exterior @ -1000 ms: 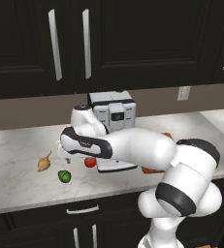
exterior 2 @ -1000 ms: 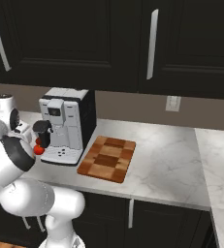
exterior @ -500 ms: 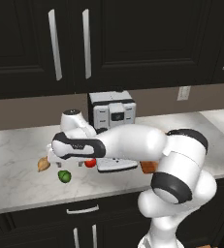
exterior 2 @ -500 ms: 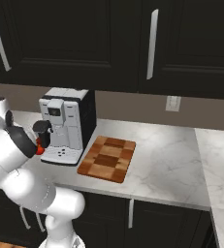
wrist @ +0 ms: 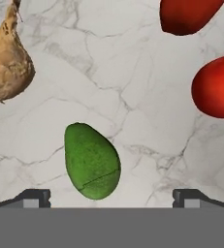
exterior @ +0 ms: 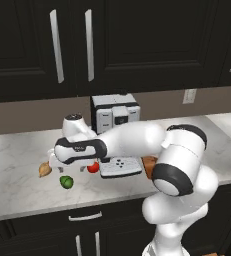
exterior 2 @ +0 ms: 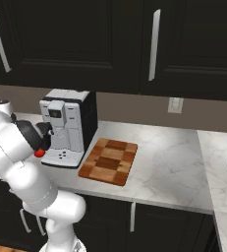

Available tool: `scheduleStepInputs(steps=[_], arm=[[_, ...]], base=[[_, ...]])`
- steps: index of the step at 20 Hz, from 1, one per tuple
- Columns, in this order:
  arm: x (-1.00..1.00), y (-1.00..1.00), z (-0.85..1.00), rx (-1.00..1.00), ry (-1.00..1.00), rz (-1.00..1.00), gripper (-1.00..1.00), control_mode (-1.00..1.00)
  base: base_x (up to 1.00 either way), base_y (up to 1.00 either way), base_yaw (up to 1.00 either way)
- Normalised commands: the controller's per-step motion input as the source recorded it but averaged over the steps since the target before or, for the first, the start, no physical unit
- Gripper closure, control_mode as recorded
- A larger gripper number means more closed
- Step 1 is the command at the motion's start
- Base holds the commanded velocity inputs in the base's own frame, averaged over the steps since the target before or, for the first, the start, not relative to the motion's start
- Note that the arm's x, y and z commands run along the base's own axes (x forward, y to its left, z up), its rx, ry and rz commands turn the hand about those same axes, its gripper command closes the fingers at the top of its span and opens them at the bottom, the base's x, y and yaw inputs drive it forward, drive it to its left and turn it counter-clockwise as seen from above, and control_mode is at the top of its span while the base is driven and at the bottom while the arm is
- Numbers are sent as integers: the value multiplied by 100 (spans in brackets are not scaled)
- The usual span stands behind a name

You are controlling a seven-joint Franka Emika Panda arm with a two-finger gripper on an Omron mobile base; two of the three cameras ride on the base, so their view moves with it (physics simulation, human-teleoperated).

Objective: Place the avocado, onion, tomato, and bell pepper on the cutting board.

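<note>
In the hand view the green avocado (wrist: 92, 161) lies on the marble just above and between my gripper's (wrist: 112, 197) two tips, which stand wide open with nothing held. The tan onion (wrist: 7, 63) is at upper left, the bright tomato (wrist: 217, 87) at the right edge, and the darker bell pepper (wrist: 188, 14) at the top. From the left base view my gripper (exterior: 71, 169) hovers over the avocado (exterior: 66, 182), with the onion (exterior: 45, 170) to its left and the tomato (exterior: 92, 167) to its right. The cutting board (exterior 2: 108, 161) lies right of the coffee machine.
A white coffee machine (exterior: 114, 120) with its drip tray (exterior: 119, 167) stands between the vegetables and the board (exterior: 149, 167). A wall outlet (exterior 2: 175, 105) sits behind the counter. The counter's front edge (exterior: 62, 207) runs close below the avocado.
The arm has swung left and lowered, bringing the hand from beside the coffee machine down over the avocado. The vegetables and the board have not moved.
</note>
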Motion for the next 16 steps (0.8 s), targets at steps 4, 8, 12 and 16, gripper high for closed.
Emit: scheduleStepInputs(steps=[4,8,12,16], arm=[[-1,17,-8,0,0,0,-100,-100],[-10,17,-6,0,0,0,-100,-100],[0,2,-18,0,0,0,-100,-100],[0,0,-20,0,0,0,-100,-100]], base=[[0,0,0],[0,0,0],[0,0,0],[0,0,0]])
